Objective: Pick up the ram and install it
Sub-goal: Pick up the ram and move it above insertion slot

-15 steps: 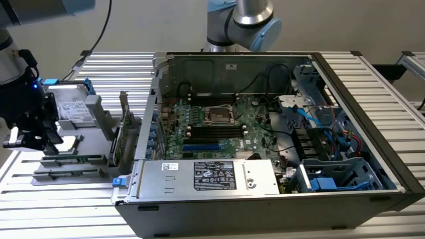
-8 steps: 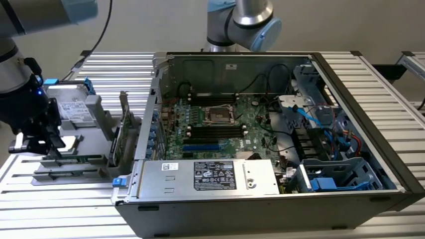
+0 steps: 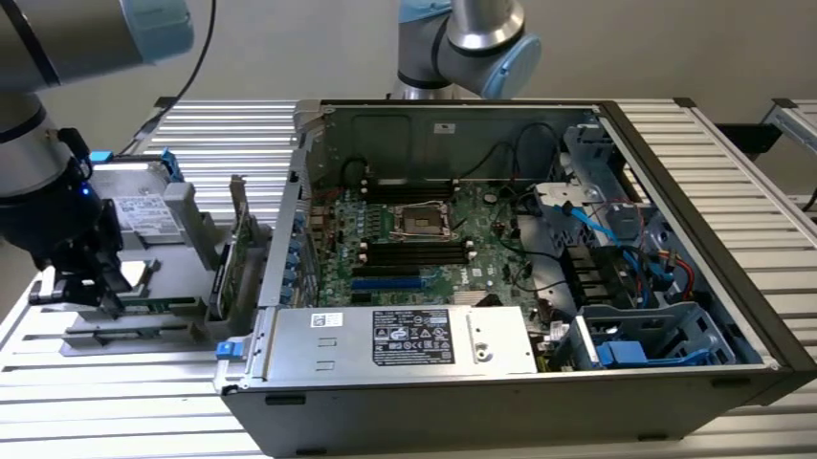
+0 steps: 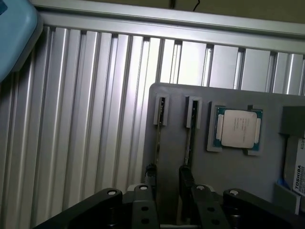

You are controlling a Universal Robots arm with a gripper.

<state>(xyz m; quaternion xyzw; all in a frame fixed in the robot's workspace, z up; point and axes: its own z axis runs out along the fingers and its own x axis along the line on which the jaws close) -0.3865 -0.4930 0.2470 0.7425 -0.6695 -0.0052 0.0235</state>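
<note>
Hand: the hand [image 3: 83, 292] is at the exterior view's left, lowered onto the grey holder [image 3: 128, 337]. In the wrist view its two black fingers [image 4: 150, 175] stand part-way apart with bare grey plate showing between them. It grips nothing that I can see.
Ram: the ram [image 3: 164, 306] is a thin green strip standing on edge in the holder, just beside the hand and outside the computer case [image 3: 511, 406]. In the wrist view it runs edge-on from a small slot block down to the inner edge of one finger [image 4: 157, 143]. Whether they touch I cannot tell.
Second stick: another edge-on stick [image 4: 189, 143] stands parallel to the ram and lines up with the other finger.
Holder: it also carries a processor [image 4: 237, 129] lying flat in a square frame beyond the sticks, and a labelled drive [image 4: 300, 174] at its edge.
Expansion card: an upright green card [image 3: 236, 244] stands between the holder and the case.
Case: it lies open on its side, with the motherboard [image 3: 475, 234] facing up and a grey power supply [image 3: 408, 339] along the near wall.
Worktop: the ribbed aluminium worktop [image 3: 128, 406] carries the holder and the case.
</note>
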